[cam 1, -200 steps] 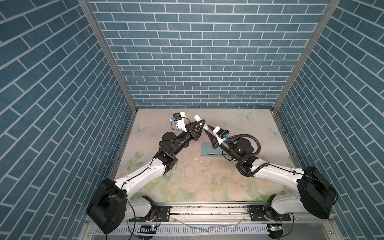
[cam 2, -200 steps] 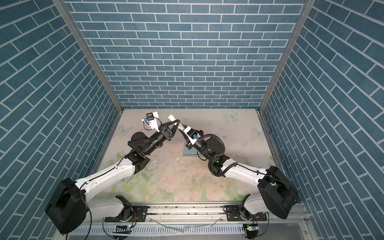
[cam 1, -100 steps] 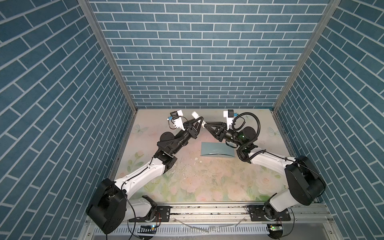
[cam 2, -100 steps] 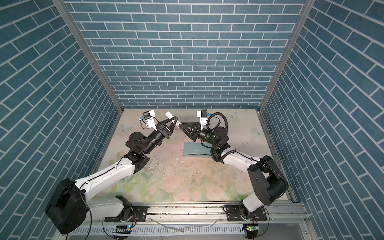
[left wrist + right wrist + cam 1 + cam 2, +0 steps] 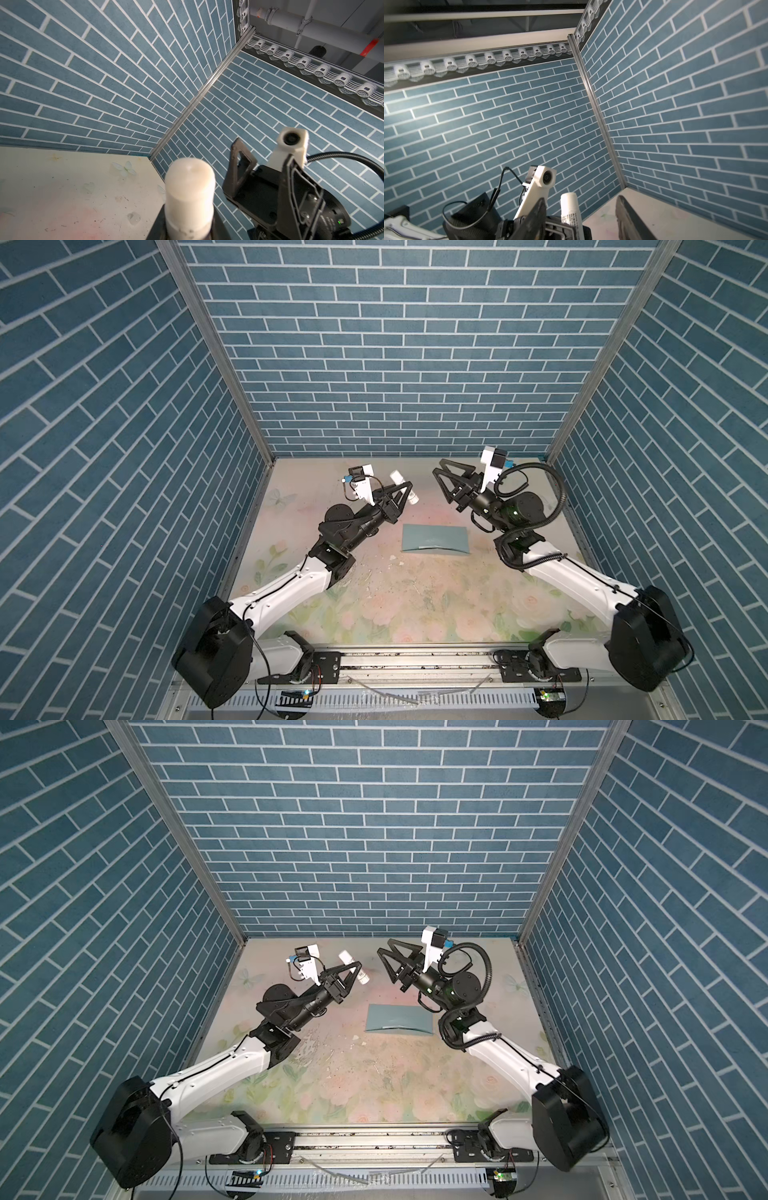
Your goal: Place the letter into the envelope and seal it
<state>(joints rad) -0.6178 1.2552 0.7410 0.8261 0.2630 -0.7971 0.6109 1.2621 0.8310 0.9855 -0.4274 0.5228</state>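
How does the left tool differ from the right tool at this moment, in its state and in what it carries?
The left tool is closed on a white glue stick; the right tool stands open and holds nothing. The left tool's jaws stand close together; the right tool's stand wide apart. Both have black triangular fingers, both are raised above the table and face each other, and neither touches the teal envelope.

No legible txt anywhere; tiny dark print on white tube [image 5: 570,208] was too small to read.
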